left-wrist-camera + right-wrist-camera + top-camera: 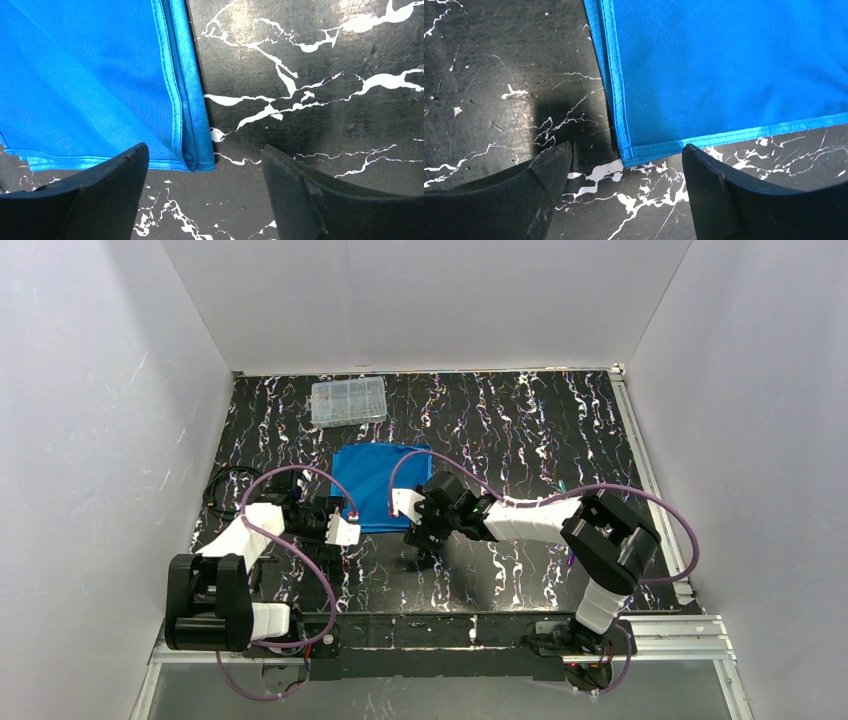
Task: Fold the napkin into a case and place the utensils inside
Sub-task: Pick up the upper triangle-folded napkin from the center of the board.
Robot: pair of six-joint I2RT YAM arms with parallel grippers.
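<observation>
The napkin [380, 485] lies flat on the table [520, 430], between the 2 arms and just short of the clear box [348, 401] at the far edge. The left claw [345, 530] hangs at its near left corner and the right claw [408, 505] at its near right corner. Both are wide and hold nothing. In each wrist view the corner sits in the gap between the fingers, not yet pinched.

Likely trouble from here:

1. Wrong layer count. In the left wrist view the napkin [90, 75] shows 2 hemmed edges stacked along its side, so it looks doubled. The left claw [204, 150] could catch only the top sheet, and the fold would split open when lifted.
2. A miss. The right claw [627, 150] has only the very tip of the napkin [724, 65] between its fingers. If it closes too high or slightly off, it grips nothing or only the hem.
3. Bunching. The cloth looks thin and slick, so a finger landing on it may push it and crease it instead of gripping.
4. Skew. If 1 claw grips and the other slips, the lift will drag the napkin crooked and the case will come out uneven.

I cannot make out the utensils.
</observation>
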